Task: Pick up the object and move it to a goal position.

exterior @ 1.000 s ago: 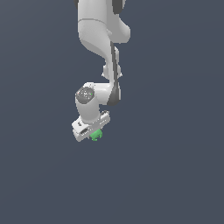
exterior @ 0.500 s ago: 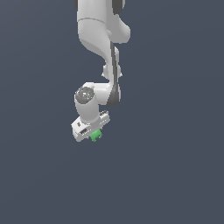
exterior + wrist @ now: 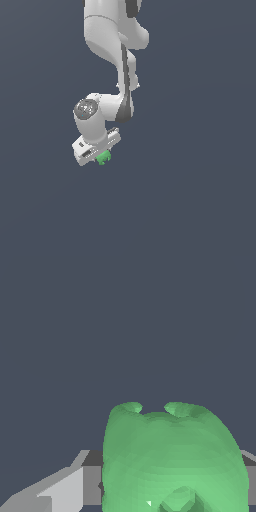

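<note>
Object: the green blob (image 3: 103,158) sits right under the gripper (image 3: 100,156), touching its underside, on the side toward the exterior view's right.
Object up close: in the wrist view the blob (image 3: 172,456) fills the lower part of the frame — lumpy, with two small knobs on its upper edge.
Gripper: a grey finger (image 3: 60,486) shows just beside the blob in the wrist view; a sliver of grey shows on its other side too. The jaws look spread wide but closed on the blob, holding it between them.
Arm: the white arm (image 3: 107,55) reaches down from above the gripper, with the wrist bent so the gripper tilts.
Surroundings: only flat dark grey around the gripper in both views — no surface edge and no shadow under the blob that I can make out.
Done so far: judging by the blob pinned at the fingers, the grasp is made; whether it is lifted clear cannot be told, since nothing below it marks a floor.
Left to do: carry the blob to the goal. No goal marker shows near the gripper in either view, so how far the carry has to go cannot be judged.
Risk: the blob is small beside the gripper, so the hold may be shallow.
</note>
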`<state>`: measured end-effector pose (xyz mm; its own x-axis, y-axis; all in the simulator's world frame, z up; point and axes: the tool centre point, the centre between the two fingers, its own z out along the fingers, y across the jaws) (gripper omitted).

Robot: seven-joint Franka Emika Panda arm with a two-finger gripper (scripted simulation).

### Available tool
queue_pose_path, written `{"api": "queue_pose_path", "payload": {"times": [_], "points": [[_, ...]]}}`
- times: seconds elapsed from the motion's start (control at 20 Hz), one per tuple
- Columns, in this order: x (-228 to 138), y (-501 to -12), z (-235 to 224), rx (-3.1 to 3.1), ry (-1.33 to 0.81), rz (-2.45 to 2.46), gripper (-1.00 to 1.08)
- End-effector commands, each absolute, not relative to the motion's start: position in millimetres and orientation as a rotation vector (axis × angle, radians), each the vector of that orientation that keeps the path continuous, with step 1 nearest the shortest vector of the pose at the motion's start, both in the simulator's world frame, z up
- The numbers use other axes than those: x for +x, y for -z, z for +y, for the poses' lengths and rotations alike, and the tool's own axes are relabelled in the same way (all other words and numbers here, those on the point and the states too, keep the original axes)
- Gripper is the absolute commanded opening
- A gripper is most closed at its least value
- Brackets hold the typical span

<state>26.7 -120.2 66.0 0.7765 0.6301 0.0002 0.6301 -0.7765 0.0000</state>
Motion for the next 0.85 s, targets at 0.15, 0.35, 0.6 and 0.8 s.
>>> {"api": "queue_pose_path", "payload": {"times": [0.15, 0.35, 0.6, 0.8], "points": [[48, -85, -137, -2.961, 0.001, -1.05, -1.0], [58, -94, -146, -2.961, 0.001, -1.05, -1.0], [65, -99, -151, -2.961, 0.0, -1.05, -1.0], [67, -100, -152, -2.961, 0.0, -1.05, -1.0]]}}
